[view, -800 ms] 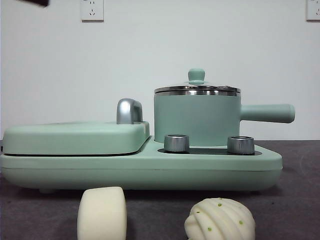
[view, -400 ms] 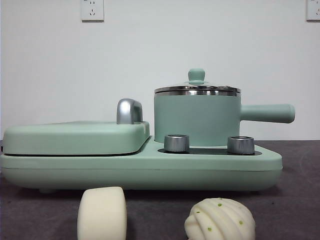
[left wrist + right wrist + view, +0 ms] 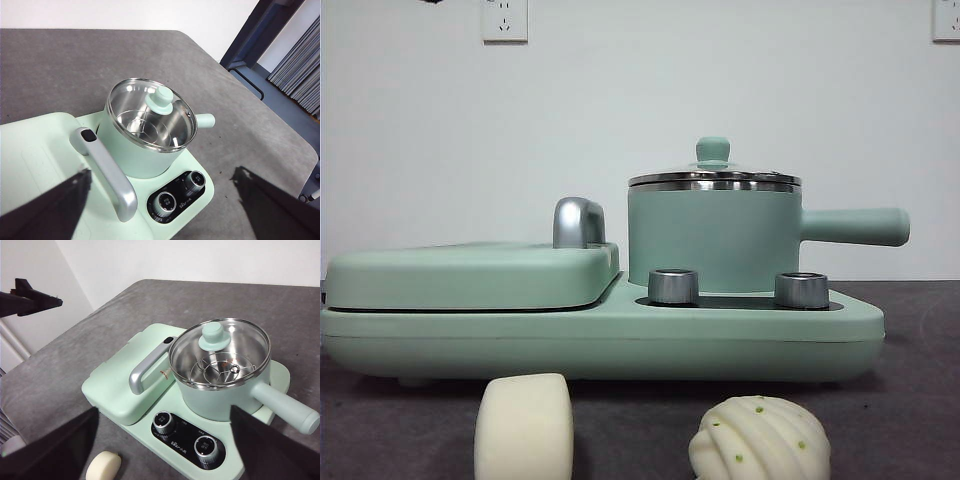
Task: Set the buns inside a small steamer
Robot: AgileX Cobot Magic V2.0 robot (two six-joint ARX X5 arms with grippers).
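The smooth cream roll (image 3: 523, 427) and the ridged bun with green specks (image 3: 760, 438) lie on the grey table in front of the cooker. The roll also shows in the right wrist view (image 3: 103, 466). The small steamer (image 3: 714, 235) stands on the cooker's right side, its lid on and its handle pointing right. It also shows in both wrist views (image 3: 145, 135) (image 3: 225, 385). My left gripper (image 3: 161, 175) and my right gripper (image 3: 164, 412) hover high above the cooker, both open and empty.
The mint-green cooker base (image 3: 620, 340) carries a flat griddle cover (image 3: 470, 275) with a chrome handle (image 3: 578, 222) on its left, and two knobs (image 3: 673, 286) in front of the steamer. The left arm's black tip shows in the right wrist view (image 3: 30, 299).
The black arm tip at the top left corner of the front view has just come back into the picture. The buns and the steamer have not moved.
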